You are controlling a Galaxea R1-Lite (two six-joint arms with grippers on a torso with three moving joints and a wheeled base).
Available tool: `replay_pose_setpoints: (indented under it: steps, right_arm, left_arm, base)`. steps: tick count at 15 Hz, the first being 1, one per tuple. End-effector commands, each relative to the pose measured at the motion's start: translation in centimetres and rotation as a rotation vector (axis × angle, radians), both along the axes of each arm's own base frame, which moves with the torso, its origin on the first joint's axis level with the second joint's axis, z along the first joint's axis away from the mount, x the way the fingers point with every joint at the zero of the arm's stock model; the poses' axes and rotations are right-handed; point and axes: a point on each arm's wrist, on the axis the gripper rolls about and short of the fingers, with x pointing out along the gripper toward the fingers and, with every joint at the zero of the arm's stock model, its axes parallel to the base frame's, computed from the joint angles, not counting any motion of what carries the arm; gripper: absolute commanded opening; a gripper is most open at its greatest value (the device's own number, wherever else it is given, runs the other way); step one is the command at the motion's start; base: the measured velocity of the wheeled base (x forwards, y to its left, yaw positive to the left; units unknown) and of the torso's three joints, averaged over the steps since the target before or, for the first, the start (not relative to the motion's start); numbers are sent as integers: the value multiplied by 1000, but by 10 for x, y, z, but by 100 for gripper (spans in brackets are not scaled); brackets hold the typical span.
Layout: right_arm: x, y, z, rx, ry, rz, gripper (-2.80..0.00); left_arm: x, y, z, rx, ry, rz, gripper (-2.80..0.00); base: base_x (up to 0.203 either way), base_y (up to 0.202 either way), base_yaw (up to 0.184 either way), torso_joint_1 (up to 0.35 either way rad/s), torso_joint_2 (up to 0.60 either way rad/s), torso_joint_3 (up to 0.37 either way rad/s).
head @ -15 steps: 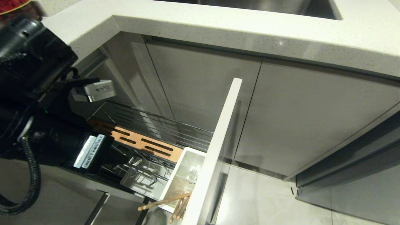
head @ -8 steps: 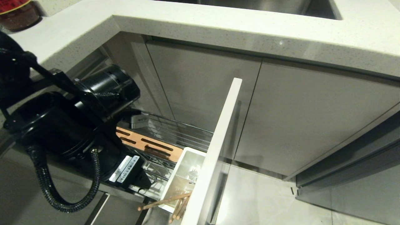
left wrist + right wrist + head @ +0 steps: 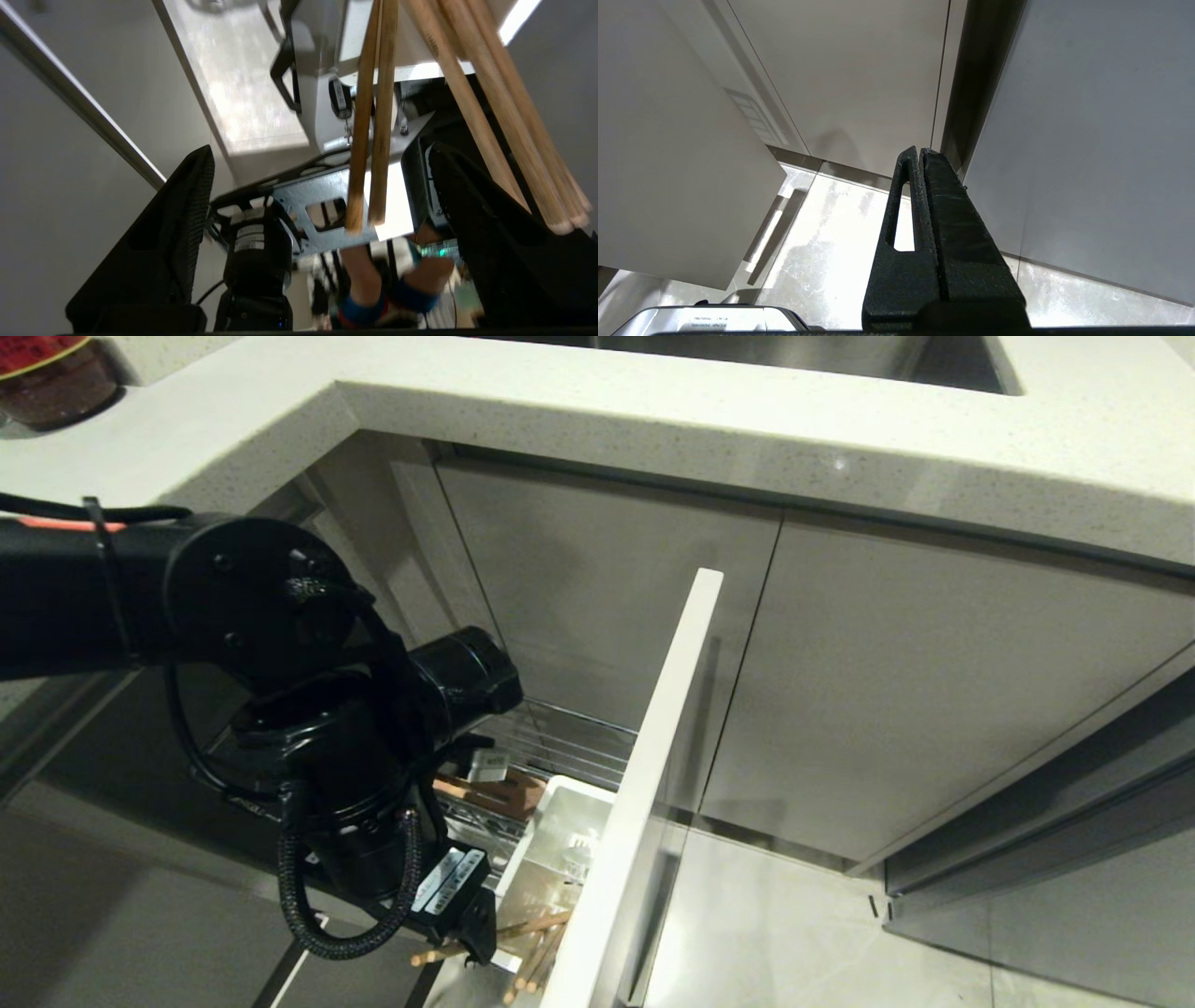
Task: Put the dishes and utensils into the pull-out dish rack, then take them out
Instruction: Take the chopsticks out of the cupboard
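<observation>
The left gripper [image 3: 322,224] had swung down toward the chopsticks [image 3: 371,140] at the rack's [image 3: 560,751] six o'clock, jaws spread and empty, probably starting unloading.

1. The pull-out dish rack [image 3: 560,751], chrome wire with a white front panel, stands pulled open at lower centre of the head view.
2. Light wooden chopsticks [image 3: 527,933] lean out of its white utensil cup [image 3: 551,821].

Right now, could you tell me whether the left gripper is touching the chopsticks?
Apart. In the left wrist view the left gripper is open, and two of the chopsticks hang between its fingers with clear space on both sides.
</observation>
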Motion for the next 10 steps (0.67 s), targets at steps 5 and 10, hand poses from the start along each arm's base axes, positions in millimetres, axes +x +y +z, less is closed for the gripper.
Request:
replay_pose_setpoints:
  steps: [5,10]
  right_arm:
    - [2,0,-7,0,25,0,-280]
    - [2,0,-7,0,25,0,-280]
  left_arm:
    - [12,-8,-21,73,106,-38,0]
    - [14,-11,-31,98,179,-88,0]
  base:
    - [0,0,0,0,0,0]
    - [0,0,0,0,0,0]
